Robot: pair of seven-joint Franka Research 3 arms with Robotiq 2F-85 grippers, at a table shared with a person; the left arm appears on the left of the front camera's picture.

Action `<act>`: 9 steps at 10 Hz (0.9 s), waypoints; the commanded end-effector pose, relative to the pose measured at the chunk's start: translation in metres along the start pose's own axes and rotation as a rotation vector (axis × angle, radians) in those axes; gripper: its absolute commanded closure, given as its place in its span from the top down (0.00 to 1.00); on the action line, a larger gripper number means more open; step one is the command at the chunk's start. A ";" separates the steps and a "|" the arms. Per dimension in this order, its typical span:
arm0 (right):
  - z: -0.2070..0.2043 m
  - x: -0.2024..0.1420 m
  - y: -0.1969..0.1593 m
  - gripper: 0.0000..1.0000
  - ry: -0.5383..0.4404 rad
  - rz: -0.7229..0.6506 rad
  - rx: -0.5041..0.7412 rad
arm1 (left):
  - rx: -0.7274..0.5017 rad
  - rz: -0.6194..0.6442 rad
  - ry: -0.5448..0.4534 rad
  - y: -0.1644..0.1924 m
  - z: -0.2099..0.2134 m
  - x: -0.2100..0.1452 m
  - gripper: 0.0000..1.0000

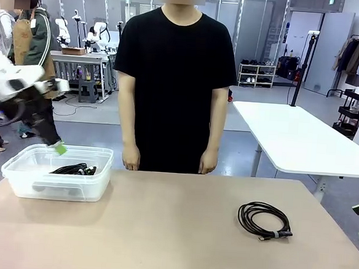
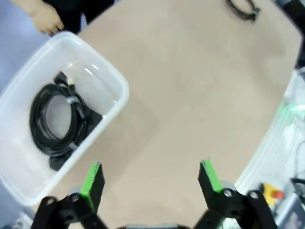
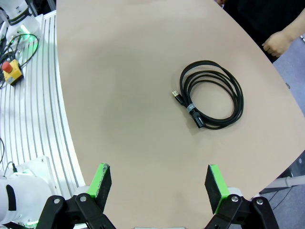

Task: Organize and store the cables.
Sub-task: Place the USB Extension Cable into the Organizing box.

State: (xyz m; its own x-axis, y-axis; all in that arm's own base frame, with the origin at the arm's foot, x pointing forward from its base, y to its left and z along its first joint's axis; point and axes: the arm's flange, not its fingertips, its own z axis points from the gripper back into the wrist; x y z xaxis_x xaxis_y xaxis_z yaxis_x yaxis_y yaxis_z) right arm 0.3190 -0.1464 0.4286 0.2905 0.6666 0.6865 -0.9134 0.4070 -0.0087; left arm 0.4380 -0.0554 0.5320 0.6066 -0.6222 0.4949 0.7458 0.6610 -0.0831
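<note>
Spread right tool (image 3: pixel 155 184) short of tied cable (image 3: pixel 212 101); another coil (image 2: pixel 58 120) binned.

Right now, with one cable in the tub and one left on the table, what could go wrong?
The remaining cable is bound by only one small tie, so its loops might sag or snag when lifted. The clear bin sits near the table's edge; a nudge from the open left end effector could shift it. The right end effector is open and well short of the cable, so its grasp might catch only a few strands.
</note>
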 end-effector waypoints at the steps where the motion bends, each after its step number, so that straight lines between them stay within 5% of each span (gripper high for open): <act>1: 0.001 -0.001 -0.001 1.00 -0.017 0.007 0.002 | -0.079 -0.131 -0.153 -0.002 0.013 -0.065 1.00; 4: 0.001 -0.001 -0.001 1.00 -0.017 0.007 0.002 | -0.172 -0.254 -0.332 0.022 0.014 -0.115 1.00; 9: 0.001 -0.001 -0.001 1.00 -0.017 0.007 0.002 | -0.150 -0.177 -0.387 0.032 -0.004 -0.145 1.00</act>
State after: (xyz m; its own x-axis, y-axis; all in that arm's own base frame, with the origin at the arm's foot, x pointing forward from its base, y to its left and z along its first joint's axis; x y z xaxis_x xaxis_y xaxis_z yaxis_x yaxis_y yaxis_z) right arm 0.3189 -0.1464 0.4287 0.2905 0.6668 0.6863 -0.9133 0.4072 -0.0089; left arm 0.3729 0.0565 0.4485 0.3197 -0.5316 0.7843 0.8951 0.4409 -0.0661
